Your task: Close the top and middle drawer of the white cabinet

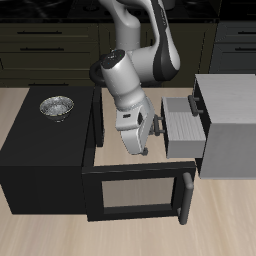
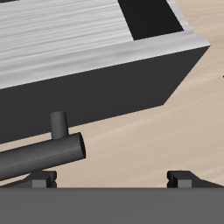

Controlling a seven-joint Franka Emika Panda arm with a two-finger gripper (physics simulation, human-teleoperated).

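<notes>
The white cabinet [image 1: 232,120] stands beside the black unit. A pale drawer [image 1: 183,118] sticks far out of it toward the arm, showing its ribbed grey inside [image 2: 61,35]. A second drawer front shows above and behind it; I cannot tell the top and middle drawer apart for sure. My gripper [image 1: 150,130] hangs right at the pulled-out drawer's front end, open, with nothing between its fingertips [image 2: 39,179]. In the wrist view my gripper [image 2: 112,179] is close to a dark bar handle [image 2: 44,153] below the drawer's shaded front panel [image 2: 114,87].
A black cabinet [image 1: 40,150] with a metal bowl [image 1: 57,106] on top stands beside the arm. Its windowed door [image 1: 135,190] is swung open across the table's front, with a long handle [image 1: 185,195]. Dark wall cabinets [image 1: 50,40] line the back.
</notes>
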